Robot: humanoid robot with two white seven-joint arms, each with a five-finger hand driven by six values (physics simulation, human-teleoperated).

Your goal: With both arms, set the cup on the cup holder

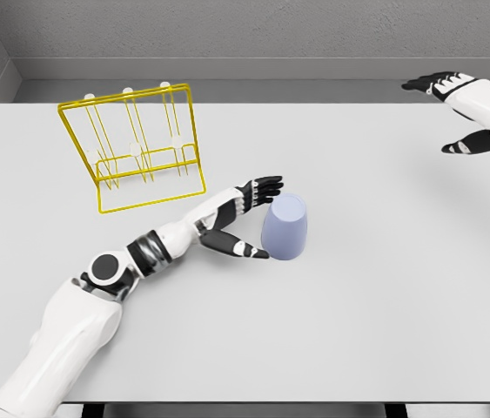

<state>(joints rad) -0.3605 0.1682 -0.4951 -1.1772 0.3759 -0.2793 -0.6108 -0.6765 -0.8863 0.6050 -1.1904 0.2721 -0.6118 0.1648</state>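
A pale lavender cup (285, 227) stands upside down on the white table near the middle. My left hand (258, 218) reaches in from the lower left, its fingers spread on the cup's left side, the fingertips beside it and the thumb low near its base; it does not enclose the cup. The yellow wire cup holder (137, 148) with white-tipped pegs stands at the back left. At the far right edge my right hand (453, 113) hovers with fingers and thumb spread, holding nothing.
The white table (384, 305) spans the view, with its far edge meeting a grey wall and its front edge at the bottom. The holder's square yellow base frame (149, 198) lies flat toward the cup.
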